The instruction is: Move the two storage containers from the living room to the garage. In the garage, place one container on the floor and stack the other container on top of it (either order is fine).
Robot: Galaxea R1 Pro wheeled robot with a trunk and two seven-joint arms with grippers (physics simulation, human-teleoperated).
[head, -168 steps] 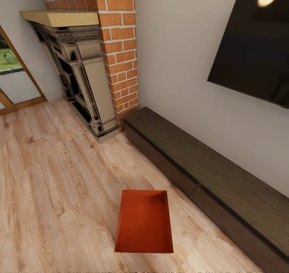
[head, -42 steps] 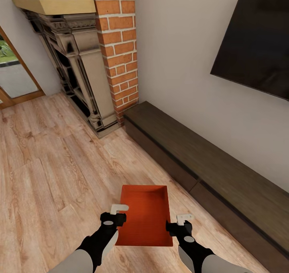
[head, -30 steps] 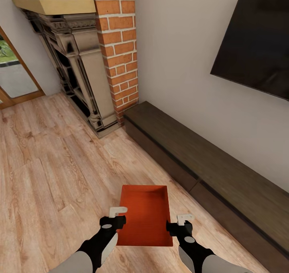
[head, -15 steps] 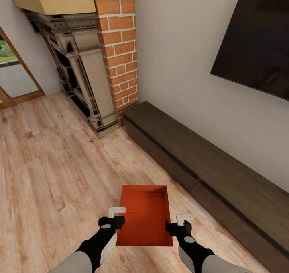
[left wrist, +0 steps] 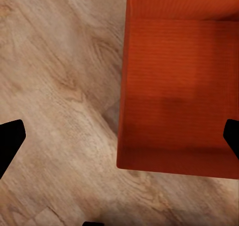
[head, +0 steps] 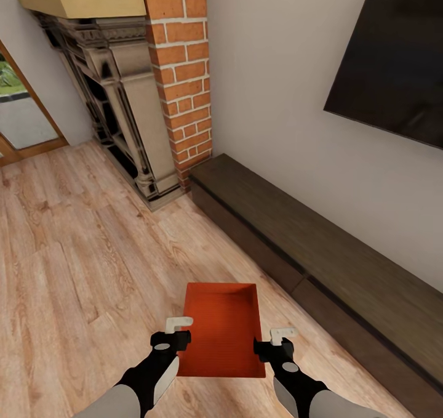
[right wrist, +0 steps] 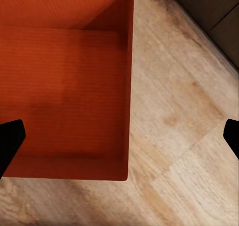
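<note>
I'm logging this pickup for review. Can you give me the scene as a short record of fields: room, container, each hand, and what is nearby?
room: living room, light wood plank floor
container: one orange-red storage container, open-topped, upright on the floor, empty
left hand: open, above the container's left wall, not gripping it
right hand: open, above the container's right wall, not gripping it
nearby: dark low cabinet along the wall on the right, brick fireplace beyond, dark wall screen

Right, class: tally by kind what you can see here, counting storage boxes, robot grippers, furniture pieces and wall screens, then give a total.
Orange-red open rectangular storage container: 1
Robot grippers, left gripper and right gripper: 2
Long dark wooden low cabinet: 1
Brick and stone fireplace: 1
Black wall-mounted screen: 1
Total: 6
</note>
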